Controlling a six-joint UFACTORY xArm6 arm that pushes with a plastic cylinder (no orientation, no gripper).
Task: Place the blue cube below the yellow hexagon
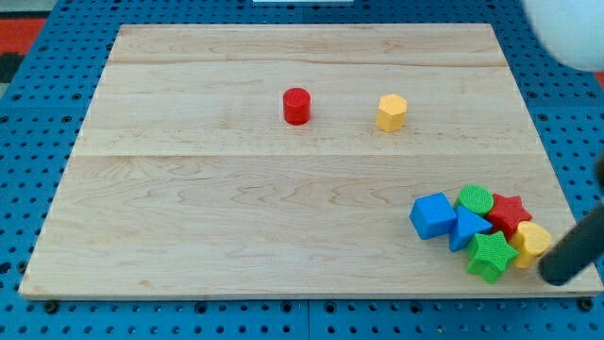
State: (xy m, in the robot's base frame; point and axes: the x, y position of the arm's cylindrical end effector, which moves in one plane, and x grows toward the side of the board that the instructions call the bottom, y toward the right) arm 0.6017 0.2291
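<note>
Camera view, my tip [557, 277] beside yellow block [533, 240], no fingers on rod, blue cube [432, 214] lower right, yellow hexagon [392, 111] well apart above.

cylinder [296, 106] left of hexagon [392, 112], cube [432, 215] lower right

The wooden board [189, 208] carries a red cylinder [296, 106], a yellow hexagon [392, 112], and a clustered blue cube [432, 215].

Straight dark rod, rounded my tip [557, 276]
</note>
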